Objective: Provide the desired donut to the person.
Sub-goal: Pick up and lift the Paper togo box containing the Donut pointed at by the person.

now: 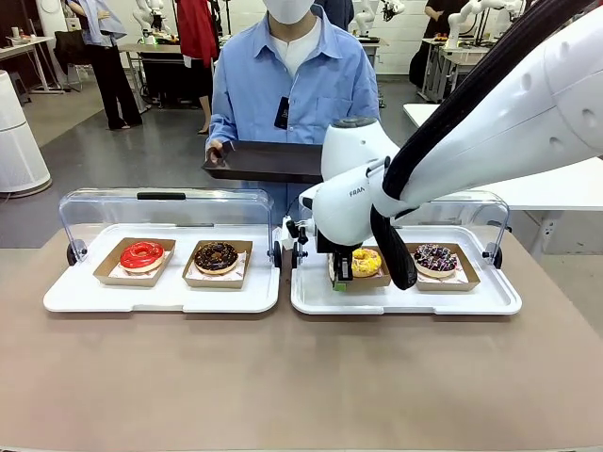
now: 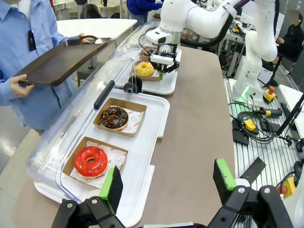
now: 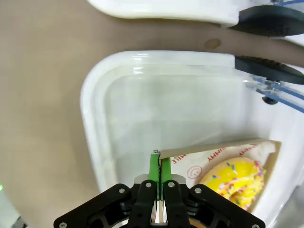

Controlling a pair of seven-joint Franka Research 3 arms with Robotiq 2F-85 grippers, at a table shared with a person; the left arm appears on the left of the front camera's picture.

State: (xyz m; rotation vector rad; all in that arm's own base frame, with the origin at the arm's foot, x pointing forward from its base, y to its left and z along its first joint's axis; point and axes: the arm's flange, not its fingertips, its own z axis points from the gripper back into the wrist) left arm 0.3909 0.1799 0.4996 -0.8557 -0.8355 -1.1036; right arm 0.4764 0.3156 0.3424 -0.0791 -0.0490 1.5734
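On our right arm we read the lettering (image 1: 357, 192) "FRAN". The paper liner (image 3: 202, 164) under the yellow sprinkled donut (image 1: 366, 261) carries red print and a smiley, but its words are too cut off to read. The right gripper (image 3: 157, 160) is clenched on the wall of that donut's cardboard tray (image 3: 209, 148), which sits in the right white tray (image 1: 405, 303). Our left gripper (image 2: 168, 176) hangs with jaws spread wide, holding nothing. The tabletop (image 1: 283, 377) is matte brown. Across it the person (image 1: 292, 85) holds a dark serving tray (image 1: 268, 162), with grey floor and other tables behind.
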